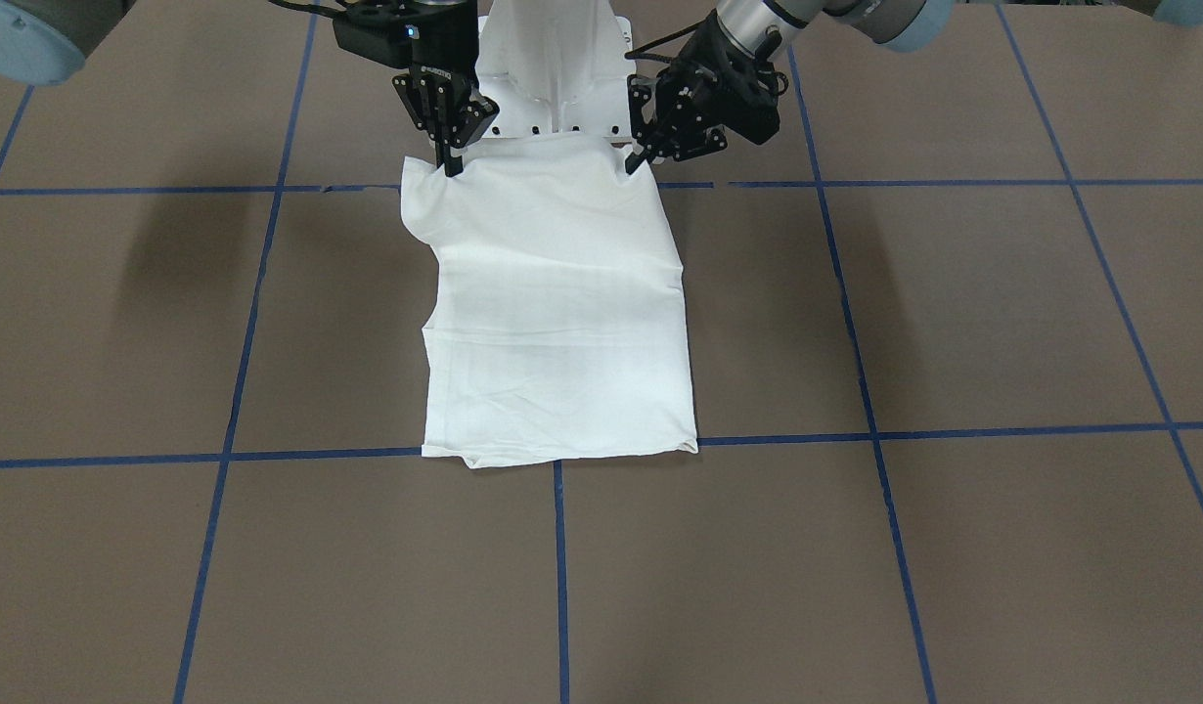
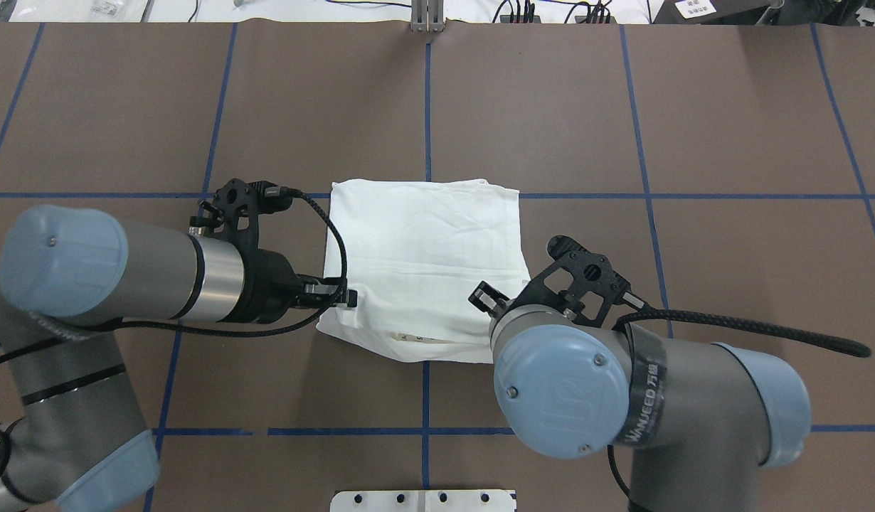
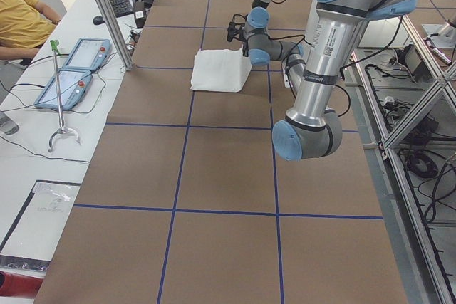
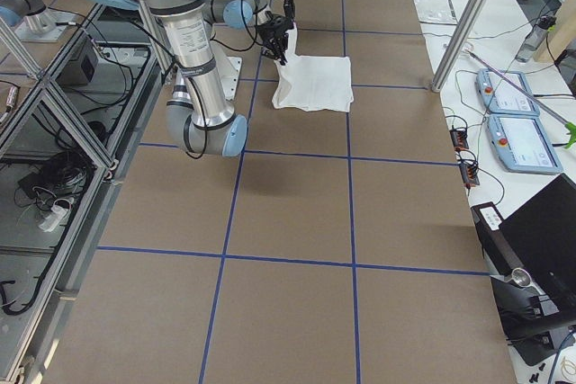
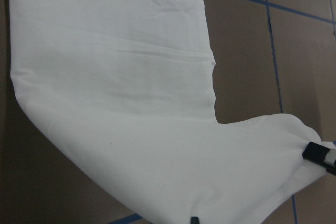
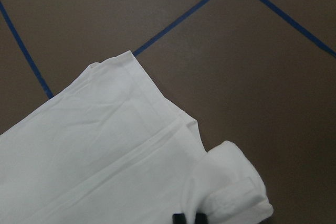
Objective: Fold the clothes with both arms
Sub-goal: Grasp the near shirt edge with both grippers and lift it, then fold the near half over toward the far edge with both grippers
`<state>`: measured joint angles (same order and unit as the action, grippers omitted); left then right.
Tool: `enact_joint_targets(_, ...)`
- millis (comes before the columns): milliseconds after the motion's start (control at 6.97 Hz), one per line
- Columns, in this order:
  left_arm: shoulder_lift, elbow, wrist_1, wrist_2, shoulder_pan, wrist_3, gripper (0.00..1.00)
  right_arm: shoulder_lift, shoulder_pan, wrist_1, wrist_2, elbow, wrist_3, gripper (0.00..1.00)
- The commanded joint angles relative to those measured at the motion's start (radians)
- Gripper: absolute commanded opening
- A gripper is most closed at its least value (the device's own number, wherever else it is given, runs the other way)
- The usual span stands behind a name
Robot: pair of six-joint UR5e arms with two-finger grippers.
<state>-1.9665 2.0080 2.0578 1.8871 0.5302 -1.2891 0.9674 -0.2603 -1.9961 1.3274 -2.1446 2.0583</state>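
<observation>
A white shirt (image 1: 557,313) lies folded into a rough rectangle near the middle of the brown table (image 1: 954,313), plain side up, with no print showing on top. Its edge farthest from the robot lies flat along a line of blue tape (image 1: 807,440). The edge nearest the robot is gripped at both corners. The left tool (image 1: 633,162) is pinched narrow on the corner at the robot's left, and the cloth puckers into a small peak between its fingers. The right tool (image 1: 452,168) is clamped in the same way on the other corner, where the cloth bunches into a rounded fold. Both tools point down at the table, and the two held corners are held well above the rest of the shirt, which sags between them. The left wrist view shows a black fingertip (image 5: 317,153) pressed against the cloth at the right edge of the picture, with the shirt spreading away over the table. The right wrist view shows the bunched corner just above a dark fingertip (image 6: 181,217) at the bottom of the picture. In the overhead view the left arm (image 2: 124,270) reaches in from the side and the right arm (image 2: 622,398) bends over the shirt's near right corner. A crease runs across the shirt about halfway along.
</observation>
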Motion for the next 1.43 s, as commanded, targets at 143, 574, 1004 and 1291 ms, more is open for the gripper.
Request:
enact_joint_targets(143, -0.158, -0.317, 0.008, 0.000, 0.146, 0.151, 0.00, -0.024, -0.097, 0.222, 0.001, 0.217, -0.090, 0.00)
enact_joint_targets(574, -0.216, -0.524, 0.083, -0.023, 0.166, 0.194, 0.00, -0.048, -0.170, 0.357, 0.032, 0.383, -0.150, 0.00)
enact_joint_targets(1004, -0.242, -0.623, 0.160, -0.028, 0.163, 0.200, 0.00, -0.148, -0.209, 0.508, 0.033, 0.626, -0.173, 0.00)
enact_joint_targets(1291, -0.244, -0.629, 0.160, -0.028, 0.160, 0.200, 0.00, -0.148, -0.229, 0.508, 0.045, 0.632, -0.182, 0.00)
